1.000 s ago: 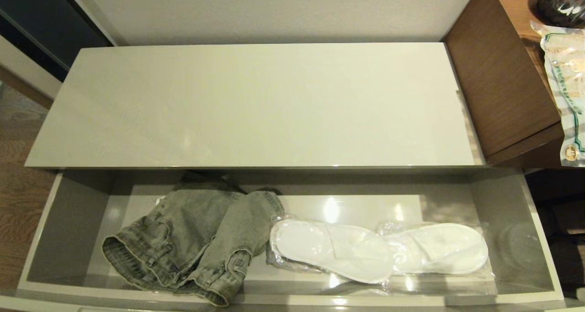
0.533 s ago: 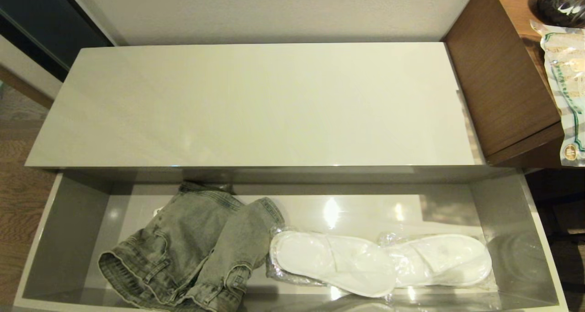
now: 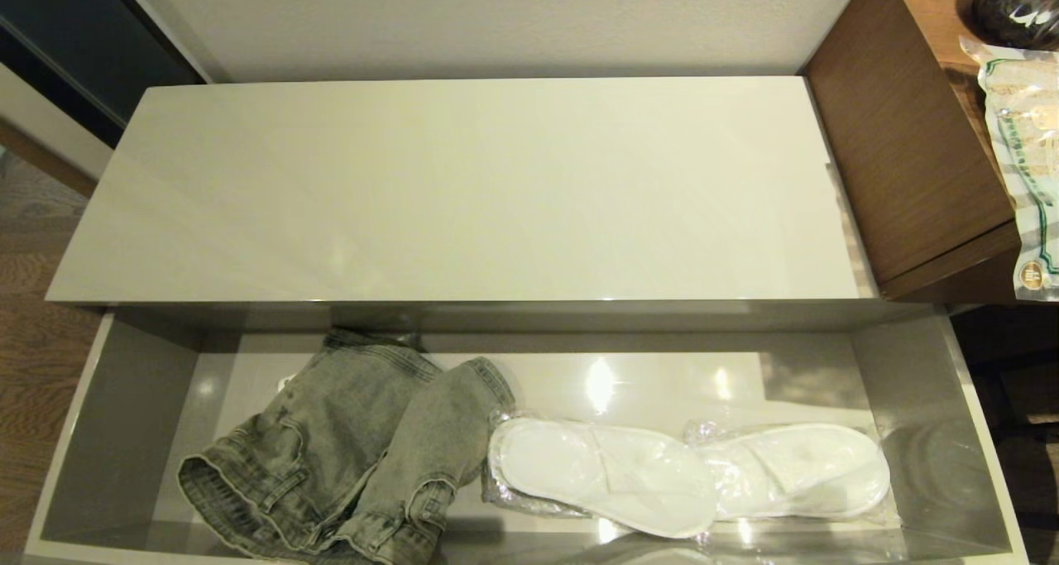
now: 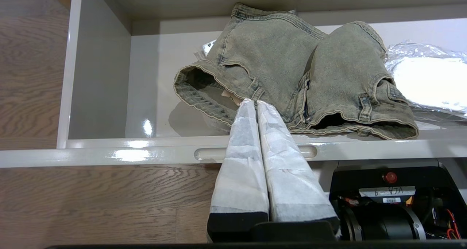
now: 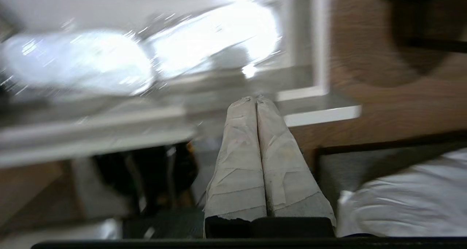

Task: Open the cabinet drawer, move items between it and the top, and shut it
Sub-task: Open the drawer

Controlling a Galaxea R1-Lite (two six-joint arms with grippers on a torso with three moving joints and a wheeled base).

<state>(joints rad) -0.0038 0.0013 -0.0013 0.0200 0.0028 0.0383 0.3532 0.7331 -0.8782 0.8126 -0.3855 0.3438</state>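
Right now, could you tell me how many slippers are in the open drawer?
2: left slipper lies beside the jeans; right slipper overlaps it, toward the drawer's right end. Jeans may hide more.

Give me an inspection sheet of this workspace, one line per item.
Surface: the cabinet top is bare and glossy.
Job's things: the drawer is pulled open; folded grey jeans lie in its left half; the clear packet with green-white labels lies on the brown desk.
Clutter: wrapped white slippers lie in the drawer beside the jeans; a dark object sits on the desk.
Grippers: left gripper shut, in front of the drawer by the jeans; right gripper shut, near the drawer's right end.
Cables: red wires on the robot's base.
Surroundings: wood floor, pale wall.
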